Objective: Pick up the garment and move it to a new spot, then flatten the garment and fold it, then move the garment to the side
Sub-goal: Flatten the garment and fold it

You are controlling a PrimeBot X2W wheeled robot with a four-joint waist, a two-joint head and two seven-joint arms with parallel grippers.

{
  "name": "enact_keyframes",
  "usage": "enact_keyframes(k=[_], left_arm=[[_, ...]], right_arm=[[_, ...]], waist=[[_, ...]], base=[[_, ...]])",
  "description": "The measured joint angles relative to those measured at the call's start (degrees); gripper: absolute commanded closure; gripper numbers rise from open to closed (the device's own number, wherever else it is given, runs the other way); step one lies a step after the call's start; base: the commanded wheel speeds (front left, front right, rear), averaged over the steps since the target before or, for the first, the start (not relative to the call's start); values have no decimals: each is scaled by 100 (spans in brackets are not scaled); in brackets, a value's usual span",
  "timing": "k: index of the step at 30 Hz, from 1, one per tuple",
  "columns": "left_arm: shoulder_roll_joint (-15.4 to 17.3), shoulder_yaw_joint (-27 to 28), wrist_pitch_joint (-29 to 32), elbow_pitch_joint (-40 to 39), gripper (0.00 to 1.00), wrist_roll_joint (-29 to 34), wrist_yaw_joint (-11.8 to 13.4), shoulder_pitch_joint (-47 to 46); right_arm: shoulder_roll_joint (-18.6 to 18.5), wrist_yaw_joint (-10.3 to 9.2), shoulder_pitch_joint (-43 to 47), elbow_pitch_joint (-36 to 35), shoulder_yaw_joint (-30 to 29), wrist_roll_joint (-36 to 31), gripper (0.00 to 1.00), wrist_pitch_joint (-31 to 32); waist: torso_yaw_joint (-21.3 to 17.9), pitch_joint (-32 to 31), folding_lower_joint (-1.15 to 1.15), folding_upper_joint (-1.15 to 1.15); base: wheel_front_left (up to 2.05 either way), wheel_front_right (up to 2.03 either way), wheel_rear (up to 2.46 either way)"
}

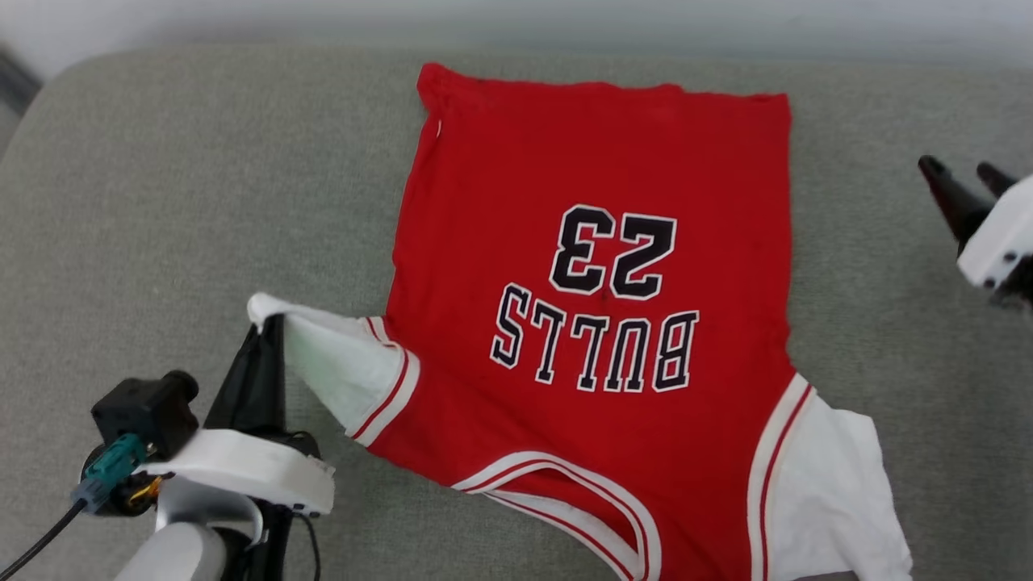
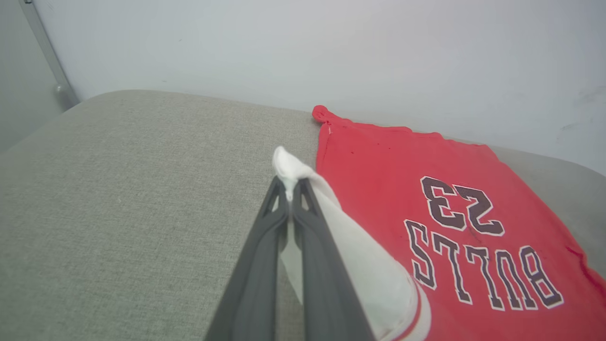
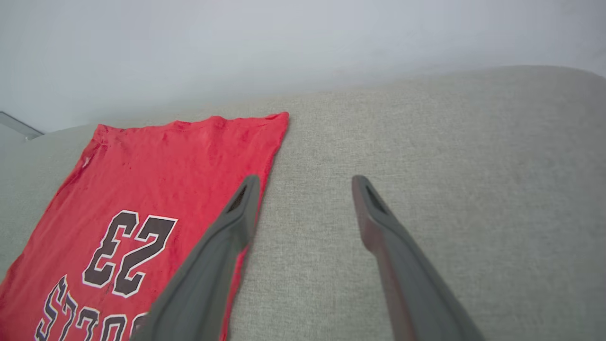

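Left gripper [image 1: 273,319] fingers pinch the tip of the Bulls jersey's [image 1: 484,202] left-hand white sleeve [image 1: 339,371]. Right gripper [image 1: 959,169], fingers spread and empty, sits right of it over the grey cushion [image 1: 161,202].

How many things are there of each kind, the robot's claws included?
1 jersey
2 grippers: left gripper shut on a white sleeve, right gripper open
1 cushion
Total: 4

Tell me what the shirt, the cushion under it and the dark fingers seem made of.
The garment: soft matte knit cloth, perhaps cotton or polyester; it wrinkles finely. The cushion: coarse woven grey-green upholstery; its weave grain shows. The left gripper fingers: probably moulded matte plastic, with cut-out tips.
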Motion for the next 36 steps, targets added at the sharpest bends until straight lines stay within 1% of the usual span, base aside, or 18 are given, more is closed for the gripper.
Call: enact_keyframes(k=[4,7,8,9,14,17,23,24,25,29,33,35,36], left_arm=[[-185,-186,-87,11,100,163,-157,-468],[-301,-278,-172,18,100,264,-271,-786],[-417,-380,-235,7,100,358,-348,-1029],[-450,-394,-271,-9,100,390,-381,-1103],[-620,-504,-378,-45,100,503,-495,-1341],[-680,-552,-428,-65,100,545,-532,-1411],[-750,-588,-480,-42,100,597,-557,-1445],[-756,-592,-490,-24,100,597,-575,-1445],[-764,-593,-497,-8,100,598,-579,-1445],[-799,-602,-516,77,100,597,-582,-1445],[-788,-573,-525,199,100,595,-576,-1424],[-761,-557,-530,271,100,588,-545,-1355],[-645,-463,-520,453,100,483,-464,-1050]], right_arm=[[-263,-1,-1147,739,51,-97,0,715],[-352,-1,-1824,1134,53,-242,0,1112],[-401,-1,-2371,1450,-1,-369,0,1376],[-410,-1,-2558,1574,-46,-393,0,1486],[-453,-1,-3083,2017,-155,-698,0,1723],[-456,0,-3227,2243,-198,-872,0,1836],[-534,10,-3712,2741,-751,-1355,0,2442],[-531,14,-3772,2799,-835,-1464,20,2525],[-523,14,-3795,2820,-913,-1548,100,2550],[-489,4,-3804,2815,-1002,-1840,100,2447],[-446,0,-3680,2696,-732,-1939,100,2257],[-454,0,-3553,2625,-501,-1928,100,2239],[-619,0,-3269,2156,138,-1536,100,2262]], waist=[[247,510,1,0],[466,861,0,0],[697,1172,1,0],[784,1285,1,0],[1176,1732,1,0],[1381,1935,1,0],[1631,2175,-2,0],[1650,2183,-3,0],[1661,2182,-2,0],[1661,2135,-2,0],[1616,1966,-1,0],[1567,1830,-1,0],[1365,1412,-1,0]], base=[[0,0,0],[0,0,0],[0,0,0],[0,0,0],[0,0,0],[0,0,0],[0,0,0],[0,0,0],[0,0,0],[0,0,0],[0,0,0],[0,0,0],[0,0,0]])
